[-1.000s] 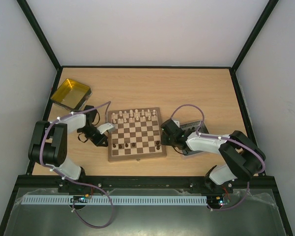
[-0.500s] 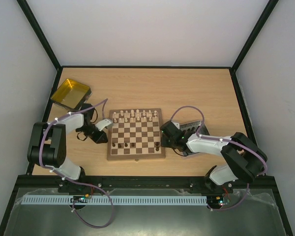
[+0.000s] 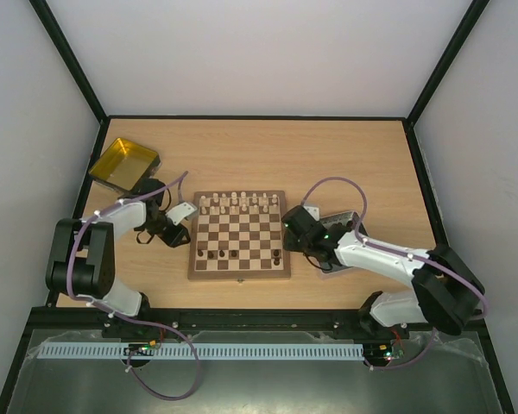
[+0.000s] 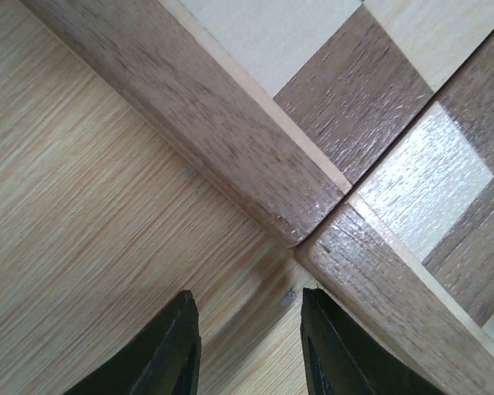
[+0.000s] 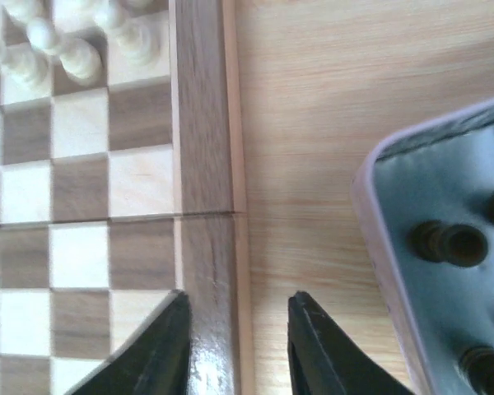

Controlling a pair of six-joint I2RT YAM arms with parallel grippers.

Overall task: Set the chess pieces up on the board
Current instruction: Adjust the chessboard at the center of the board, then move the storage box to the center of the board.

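The board (image 3: 242, 235) lies mid-table. Pale cream chess pieces (image 3: 237, 203) stand along its far rows, and a few dark ones (image 3: 223, 254) stand on its near row. My left gripper (image 3: 186, 214) is open and empty, low beside the board's left edge. Its wrist view shows the board's border (image 4: 230, 148) and its seam just ahead of the gripper (image 4: 249, 350). My right gripper (image 3: 287, 228) is open and empty at the board's right edge. Its fingers straddle the border (image 5: 202, 123) in the right wrist view (image 5: 235, 346), with pale pieces (image 5: 66, 45) at top left.
A grey tray (image 3: 342, 222) lies right of the board, partly under my right arm, and holds dark pieces (image 5: 449, 243) inside its rim (image 5: 379, 239). A yellow translucent tray (image 3: 123, 164) stands at the far left. Black frame rails border the table.
My left gripper has moved away from me along the board's left edge. My right gripper has risen a little at the right edge and its arm has stretched out. Both have opened.
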